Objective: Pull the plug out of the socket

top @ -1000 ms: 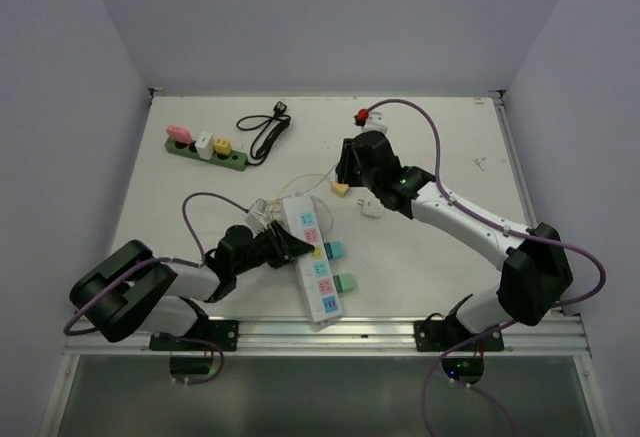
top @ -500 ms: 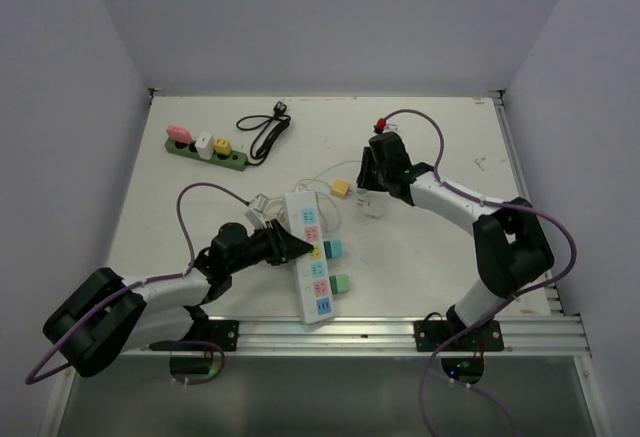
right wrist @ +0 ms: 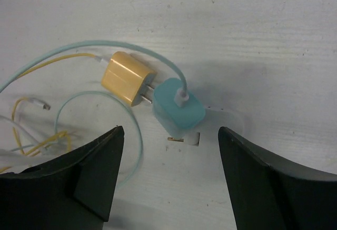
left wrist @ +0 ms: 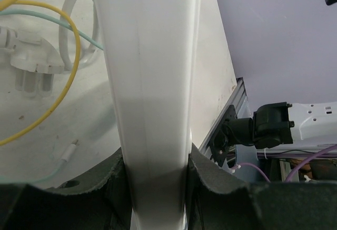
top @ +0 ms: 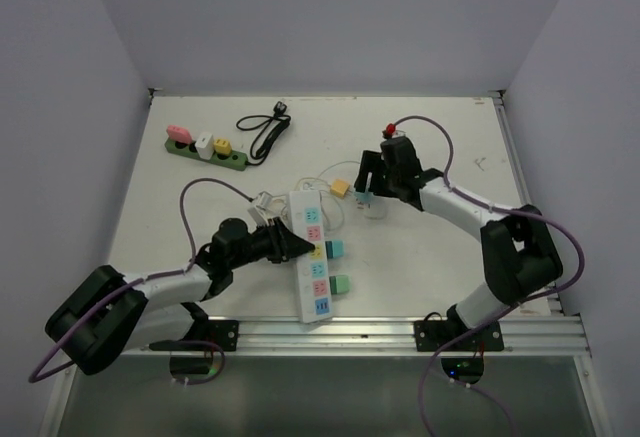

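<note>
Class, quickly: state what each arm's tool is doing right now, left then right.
Left tool: closed on the white power strip.
Right tool: open, empty, over the teal charger.

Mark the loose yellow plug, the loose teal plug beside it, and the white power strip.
yellow plug (right wrist: 126, 77): right wrist view, middle of its top face.
teal plug (right wrist: 176, 117): right wrist view, body below the cable end.
white power strip (left wrist: 150, 82): left wrist view, its long face.

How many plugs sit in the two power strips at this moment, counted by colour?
Pink plug, in green strip: 1
White plug, same strip: 1
Yellow plug, same strip: 1
Teal plug, in white strip: 1
Green plug, same strip: 1
Total: 5
</note>
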Controlling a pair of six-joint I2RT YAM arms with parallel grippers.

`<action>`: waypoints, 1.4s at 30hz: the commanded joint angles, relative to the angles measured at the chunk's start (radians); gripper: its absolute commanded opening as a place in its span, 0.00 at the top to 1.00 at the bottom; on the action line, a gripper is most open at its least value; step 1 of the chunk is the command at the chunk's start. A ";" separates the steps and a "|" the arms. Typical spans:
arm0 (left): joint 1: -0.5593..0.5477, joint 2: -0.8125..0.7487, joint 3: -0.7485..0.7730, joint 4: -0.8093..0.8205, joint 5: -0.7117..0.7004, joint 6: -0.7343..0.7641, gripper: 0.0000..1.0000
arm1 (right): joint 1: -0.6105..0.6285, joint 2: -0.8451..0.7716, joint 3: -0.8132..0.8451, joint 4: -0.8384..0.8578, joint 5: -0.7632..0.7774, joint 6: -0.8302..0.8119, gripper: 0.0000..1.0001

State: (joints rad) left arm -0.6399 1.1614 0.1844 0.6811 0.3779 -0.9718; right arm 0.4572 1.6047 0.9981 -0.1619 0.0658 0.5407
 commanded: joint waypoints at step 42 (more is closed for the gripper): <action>0.155 0.058 0.145 0.307 0.291 -0.025 1.00 | 0.011 -0.250 -0.497 0.766 -0.909 0.114 0.19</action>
State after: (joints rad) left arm -0.4911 1.2774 0.3088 0.8501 0.6266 -1.0103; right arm 0.4648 1.3643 0.4767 0.5041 -0.7574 0.6556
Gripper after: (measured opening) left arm 0.394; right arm 0.805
